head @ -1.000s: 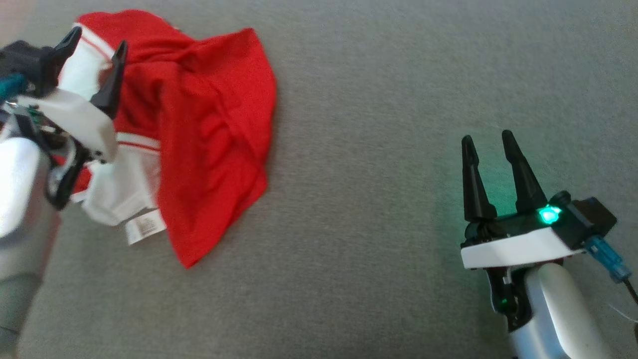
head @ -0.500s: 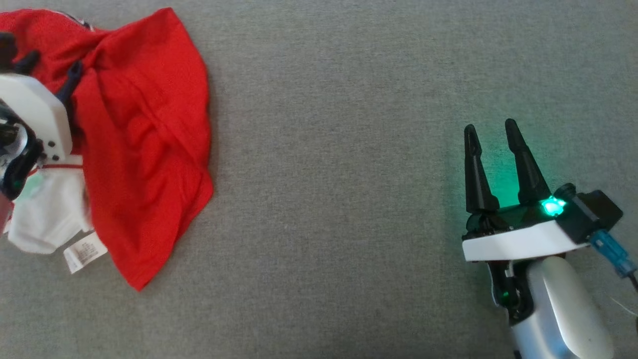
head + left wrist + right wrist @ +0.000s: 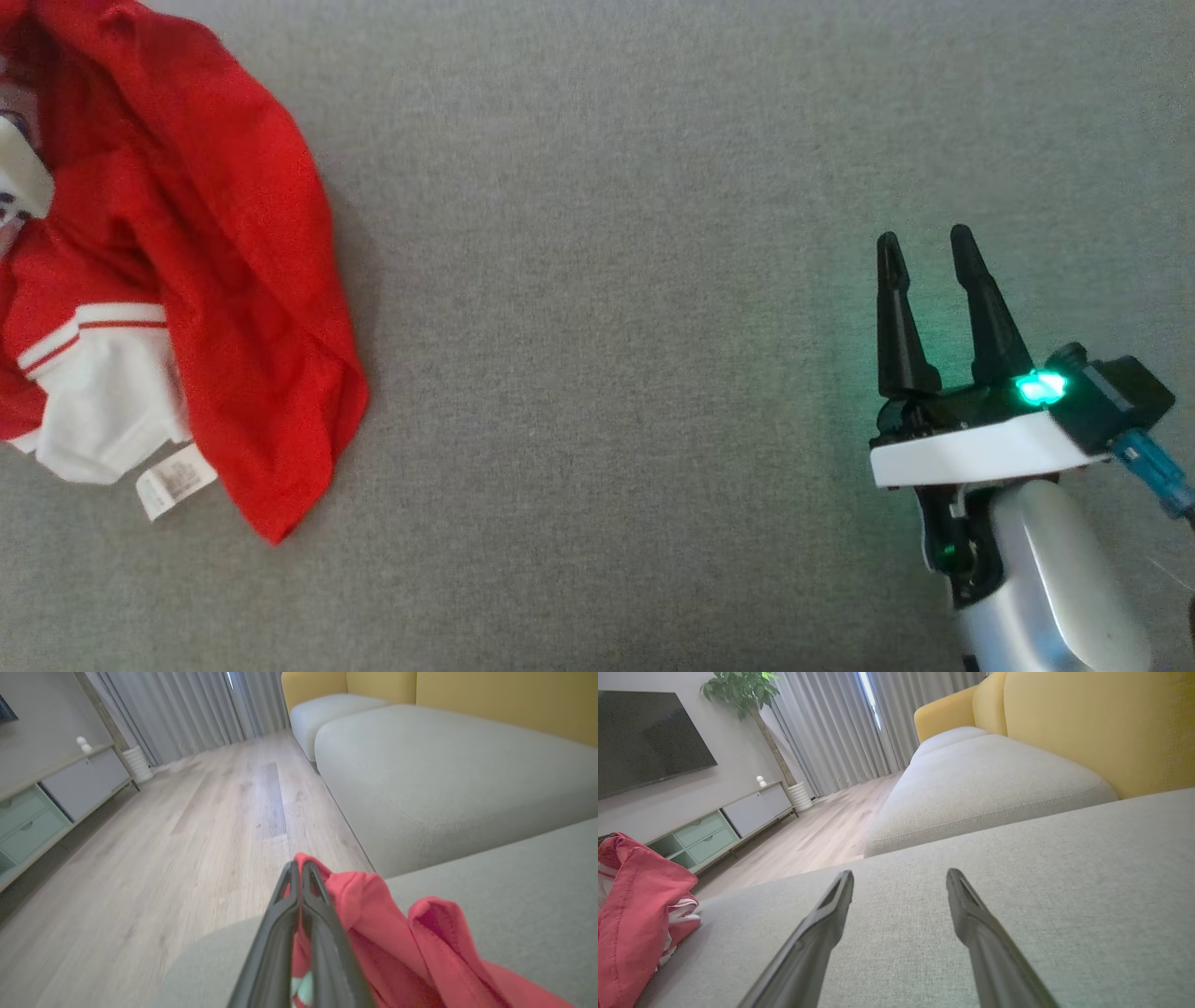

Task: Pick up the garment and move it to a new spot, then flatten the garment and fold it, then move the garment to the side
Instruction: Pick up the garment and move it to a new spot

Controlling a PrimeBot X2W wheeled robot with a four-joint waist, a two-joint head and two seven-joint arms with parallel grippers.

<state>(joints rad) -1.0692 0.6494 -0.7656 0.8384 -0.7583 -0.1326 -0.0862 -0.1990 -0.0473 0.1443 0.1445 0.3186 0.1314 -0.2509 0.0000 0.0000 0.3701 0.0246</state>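
Garment, red with white trim, bunched at the left edge of the sofa cushion, an upper fold pinched in the closed left gripper. Right gripper, fingers spread and empty, stands well apart to its right.

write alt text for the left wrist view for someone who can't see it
The left gripper is shut on a bunched fold of the red garment, at the edge of a grey sofa cushion. Beyond are a pale wooden floor, grey curtains and a yellow sofa back.
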